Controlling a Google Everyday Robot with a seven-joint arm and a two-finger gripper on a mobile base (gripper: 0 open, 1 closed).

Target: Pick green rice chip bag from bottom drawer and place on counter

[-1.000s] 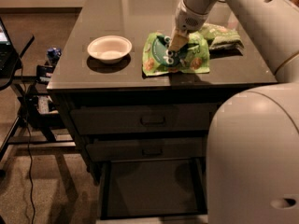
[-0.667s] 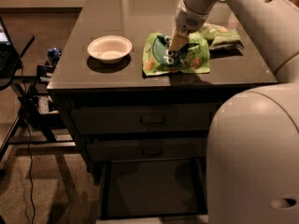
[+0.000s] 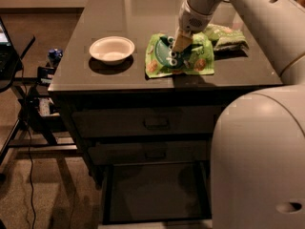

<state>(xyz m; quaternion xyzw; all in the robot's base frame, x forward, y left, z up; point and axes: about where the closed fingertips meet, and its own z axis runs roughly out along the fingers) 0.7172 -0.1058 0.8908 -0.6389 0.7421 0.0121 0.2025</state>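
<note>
Glossy grey counter (image 3: pixel 95 13) fills the upper half of my view, and the green rice chip bag (image 3: pixel 199 63) already lies flat on it, close to the front edge and well clear of the white bowl (image 3: pixel 112 49) off to its left. My gripper (image 3: pixel 172 56) comes down from the upper right to the bag, over its middle part near the dark round logo. Whether it is clamped on the pouch or loose above it, I cannot tell from here. The bag's long axis runs left to right, roughly along the counter's front edge, so it lies straight beneath me with its length stretching about equally to either side. A narrower green-and-white bag (image 3: pixel 228 36) rests just beyond its right end. Down below, the bottom drawer (image 3: pixel 157 190) stands pulled out with a bare dark floor. I judge that the placing is nearly done and what remains is to make sure the pouch is let go and lift straight up.
</note>
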